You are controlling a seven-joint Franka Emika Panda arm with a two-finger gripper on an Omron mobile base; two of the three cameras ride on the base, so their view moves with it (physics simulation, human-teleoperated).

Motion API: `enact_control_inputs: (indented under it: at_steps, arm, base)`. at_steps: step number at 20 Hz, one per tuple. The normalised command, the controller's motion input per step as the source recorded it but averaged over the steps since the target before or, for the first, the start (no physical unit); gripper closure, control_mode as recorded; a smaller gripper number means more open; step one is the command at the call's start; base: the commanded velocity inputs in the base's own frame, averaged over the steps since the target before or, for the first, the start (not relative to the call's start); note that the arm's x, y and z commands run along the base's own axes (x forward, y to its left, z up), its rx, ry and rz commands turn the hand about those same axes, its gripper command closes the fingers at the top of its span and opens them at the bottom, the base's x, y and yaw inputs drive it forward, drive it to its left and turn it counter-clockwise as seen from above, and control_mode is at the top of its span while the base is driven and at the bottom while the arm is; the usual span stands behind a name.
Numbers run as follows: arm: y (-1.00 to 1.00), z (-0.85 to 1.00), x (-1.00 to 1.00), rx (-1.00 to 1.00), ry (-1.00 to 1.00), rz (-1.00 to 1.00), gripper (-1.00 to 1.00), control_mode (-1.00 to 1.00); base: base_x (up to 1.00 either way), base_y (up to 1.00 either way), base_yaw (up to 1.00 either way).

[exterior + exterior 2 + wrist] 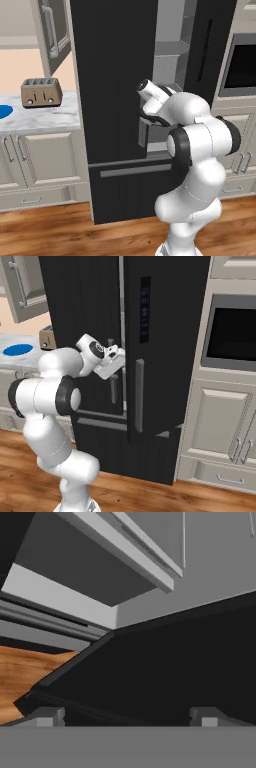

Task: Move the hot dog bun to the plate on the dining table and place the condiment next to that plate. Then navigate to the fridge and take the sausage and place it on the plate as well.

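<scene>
Black fridge (pixel 117 75) with one door ajar, the white arm reaching into the gap.

Left base view: the pale grey interior shows between the doors, and a toaster (pixel 41 92) stands on the marble wall counter (pixel 45 117). Right base view: the open door's grey handle (pixel 139 396) faces the camera, the built-in oven (pixel 232 331) lies to the right, and a blue plate (pixel 17 349) rests on the counter. Hand view: the gripper (pixel 127 716) has its fingertips spread wide apart, released, holding nothing, above dark door edge and wood floor (pixel 27 667). No sausage can be made out.
</scene>
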Motion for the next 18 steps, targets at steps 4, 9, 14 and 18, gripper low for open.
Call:
enact_control_inputs:
  at_steps: [4,9,14,18]
  arm:
    - [-0.65,-0.2,-0.11,0.0,0.0,0.0,-1.0,-1.0]
    - [-0.67,-0.12,-0.49,0.04,0.0,0.0,-1.0,-1.0]
    - [-0.78,-0.06,-0.38,0.1,0.0,-0.01,-1.0,-1.0]
    - [-0.98,-0.08,-0.11,0.13,0.0,0.0,-1.0,-1.0]
  base:
    - [0.0,0.0,0.0]
    - [0.0,0.0,0.0]
    - [0.0,0.0,0.0]
    - [0.0,0.0,0.0]
